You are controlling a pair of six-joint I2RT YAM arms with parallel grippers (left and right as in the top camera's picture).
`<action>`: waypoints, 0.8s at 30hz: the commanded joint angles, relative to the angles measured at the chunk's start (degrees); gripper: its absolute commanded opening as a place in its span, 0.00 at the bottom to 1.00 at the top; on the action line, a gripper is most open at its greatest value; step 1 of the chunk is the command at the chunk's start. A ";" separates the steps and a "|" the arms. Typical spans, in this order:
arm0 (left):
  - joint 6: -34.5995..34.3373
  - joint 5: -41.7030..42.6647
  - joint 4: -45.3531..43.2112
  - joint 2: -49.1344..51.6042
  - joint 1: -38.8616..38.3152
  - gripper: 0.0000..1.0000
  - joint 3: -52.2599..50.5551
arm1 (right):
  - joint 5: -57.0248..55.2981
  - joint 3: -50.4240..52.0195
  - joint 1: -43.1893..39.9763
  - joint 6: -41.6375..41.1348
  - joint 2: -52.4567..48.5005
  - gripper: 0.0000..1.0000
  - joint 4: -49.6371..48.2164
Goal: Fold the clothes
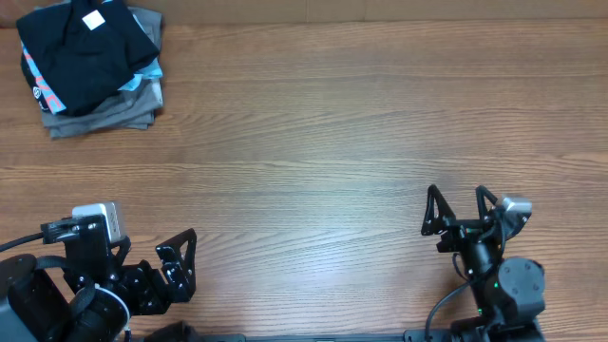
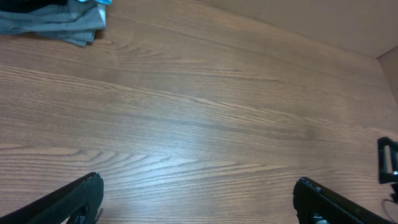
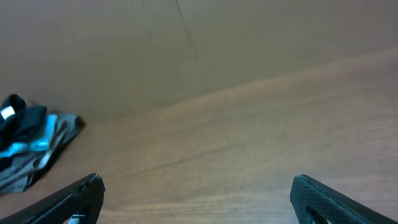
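Observation:
The clothes, a black T-shirt (image 1: 81, 52) with a small white tag at the neck, lies folded on top of a pile at the table's far left corner. In the right wrist view it shows as a dark bundle (image 3: 13, 116) at the left edge. My left gripper (image 1: 190, 264) is near the front left edge, open and holding nothing, far from the pile; in its wrist view (image 2: 199, 180) only bare wood lies between the fingers. My right gripper (image 1: 458, 190) stands open at the front right, and its wrist view (image 3: 198, 179) shows nothing between the fingers either.
Under the black shirt lie a light blue garment (image 1: 46, 90) and folded grey garments (image 1: 104, 114), the grey ones also seen in the left wrist view (image 2: 56, 25). The wooden table (image 1: 323, 123) stretches between the pile and both arms.

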State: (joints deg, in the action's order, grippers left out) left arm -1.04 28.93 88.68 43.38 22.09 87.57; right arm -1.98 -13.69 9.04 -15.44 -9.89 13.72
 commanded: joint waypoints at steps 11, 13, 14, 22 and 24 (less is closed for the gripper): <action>1.29 0.50 -0.22 -0.33 -0.37 1.00 -0.22 | 0.61 12.55 -7.67 1.79 8.72 1.00 -14.69; 1.29 0.50 -0.22 -0.33 -0.37 1.00 -0.22 | 0.55 13.25 -8.85 1.99 9.77 1.00 -14.78; 1.27 0.50 -0.22 -0.33 -0.37 1.00 -0.22 | 0.50 13.25 -9.35 2.01 9.77 1.00 -14.80; 1.27 0.50 -0.22 -0.33 -0.37 1.00 -0.22 | 0.33 13.25 -12.02 2.34 9.77 1.00 -9.81; 1.27 0.48 -0.22 -0.31 -0.37 1.00 -0.22 | 1.20 13.25 -12.07 3.58 9.77 1.00 -8.90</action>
State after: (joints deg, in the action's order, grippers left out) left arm -1.04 28.95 88.68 43.38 22.09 87.57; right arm -1.48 -1.06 -2.66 -13.41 -0.80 4.89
